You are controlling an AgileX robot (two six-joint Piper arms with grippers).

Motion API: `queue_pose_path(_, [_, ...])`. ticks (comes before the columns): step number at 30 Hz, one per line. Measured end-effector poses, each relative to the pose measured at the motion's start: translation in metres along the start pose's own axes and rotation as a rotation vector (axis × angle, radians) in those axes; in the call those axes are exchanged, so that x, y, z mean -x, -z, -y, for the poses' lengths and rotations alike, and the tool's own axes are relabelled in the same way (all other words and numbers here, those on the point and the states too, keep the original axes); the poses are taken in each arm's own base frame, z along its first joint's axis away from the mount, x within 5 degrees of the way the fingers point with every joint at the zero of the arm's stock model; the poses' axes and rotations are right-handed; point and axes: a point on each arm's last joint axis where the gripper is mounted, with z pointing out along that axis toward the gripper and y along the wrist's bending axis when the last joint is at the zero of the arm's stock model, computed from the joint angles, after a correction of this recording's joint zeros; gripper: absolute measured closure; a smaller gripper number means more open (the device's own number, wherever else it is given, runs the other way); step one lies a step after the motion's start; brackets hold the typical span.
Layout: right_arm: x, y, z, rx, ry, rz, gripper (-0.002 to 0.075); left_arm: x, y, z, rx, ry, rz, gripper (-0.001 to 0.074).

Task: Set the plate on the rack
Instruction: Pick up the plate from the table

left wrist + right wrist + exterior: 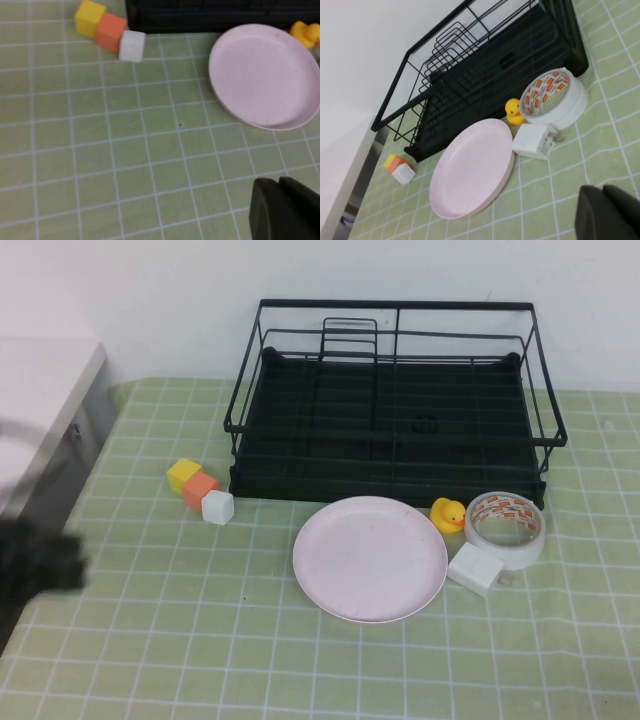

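Note:
The pale pink plate [370,557] lies flat on the green checked cloth, just in front of the black wire rack [330,430], which holds nothing. The plate also shows in the left wrist view [265,75] and the right wrist view [472,167]. The rack shows in both too [200,15] [485,75], with its upright plate holder at the back left. My left gripper [277,181] is shut and empty, over the cloth to the plate's near left; its arm is a dark blur [38,560] at the left edge. My right gripper [601,189] is shut and empty, to the plate's near right, outside the high view.
A white tape roll [505,525], a yellow duck [448,513] and a white plug block [478,569] crowd the plate's right side. Yellow [183,474], orange [201,489] and white [217,506] cubes sit left of the rack. A white table [40,380] stands far left.

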Motion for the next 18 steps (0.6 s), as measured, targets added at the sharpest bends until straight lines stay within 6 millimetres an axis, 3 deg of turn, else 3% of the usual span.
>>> queue_pose_path(4, [0.000,0.000,0.000,0.000,0.010,0.000,0.0728,0.033,-0.043,0.007,-0.053,-0.064,-0.114,0.0737])
queue_pose_path(8, [0.000,0.000,0.000,0.001,0.039,-0.001,0.0728,0.050,-0.093,0.028,-0.079,-0.152,-0.219,0.0736])
queue_pose_path(12, [0.000,0.000,0.000,0.002,0.044,-0.002,0.0728,0.067,-0.138,0.049,-0.084,-0.120,-0.267,0.0731])
queue_pose_path(15, [0.000,0.000,0.000,0.002,0.046,-0.003,0.0728,0.075,-0.176,0.056,-0.085,-0.093,-0.321,0.0669])
queue_pose_path(18, [0.000,0.000,0.000,0.002,0.052,-0.003,0.0728,0.073,-0.215,0.057,-0.088,-0.067,-0.417,0.0518])
